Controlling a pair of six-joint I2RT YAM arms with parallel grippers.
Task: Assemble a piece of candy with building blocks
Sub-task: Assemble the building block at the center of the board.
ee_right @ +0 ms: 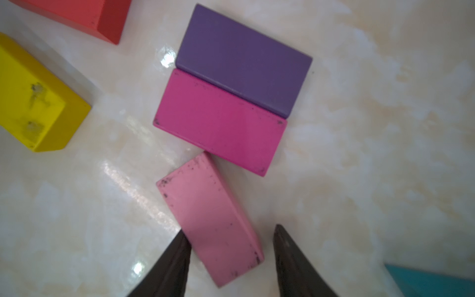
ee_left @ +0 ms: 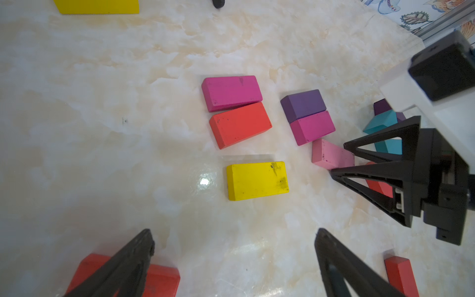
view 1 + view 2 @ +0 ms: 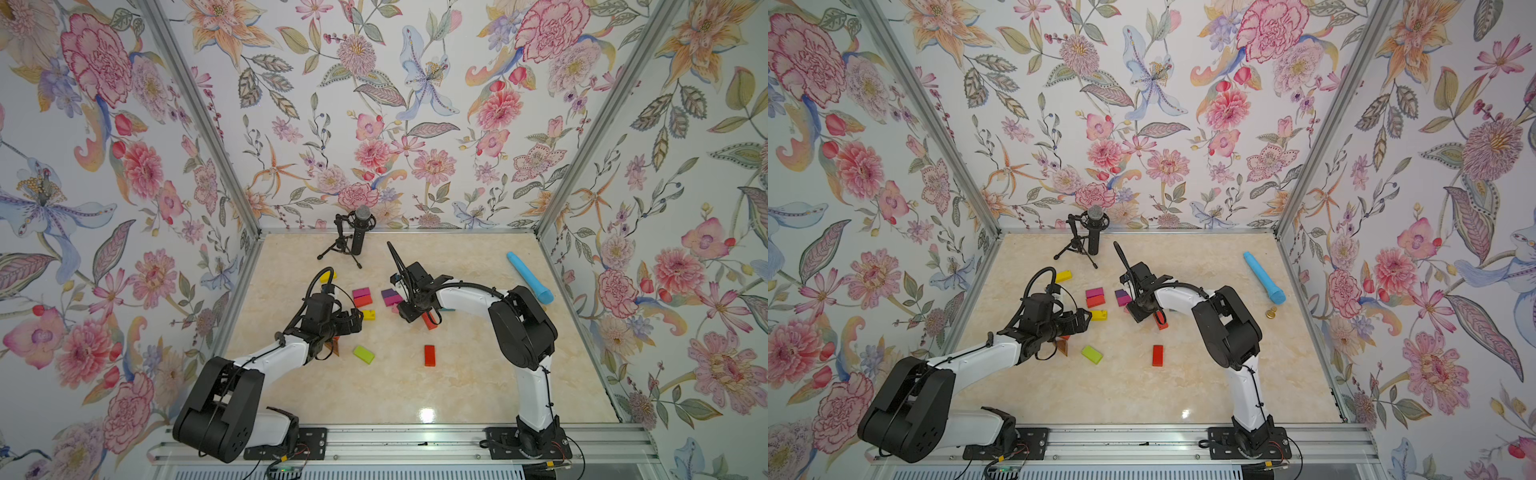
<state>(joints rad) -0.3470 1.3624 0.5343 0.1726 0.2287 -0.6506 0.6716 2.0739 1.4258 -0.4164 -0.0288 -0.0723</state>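
Note:
The building blocks lie scattered mid-table. A magenta block [image 2: 231, 92] sits against a red one [image 2: 240, 124], and a purple block [image 1: 244, 59] against another magenta one [image 1: 221, 123]. A yellow block [image 2: 257, 180] lies alone. My right gripper [image 1: 231, 228] is open and straddles a pale pink block [image 1: 208, 213] lying flat; one finger touches its side, the other stands off it. Teal blocks [image 2: 383, 123] lie behind that gripper. My left gripper [image 2: 234, 230] is wide open above bare table near the yellow block, holding nothing. Part of a red block [image 2: 164, 279] shows under one left finger.
A green block [image 3: 364, 354] and a red block [image 3: 429, 355] lie nearer the front. A brown triangle [image 3: 1063, 347] sits under the left wrist. A microphone on a tripod [image 3: 357, 232] stands at the back, and a light-blue stick [image 3: 530, 276] lies at the right.

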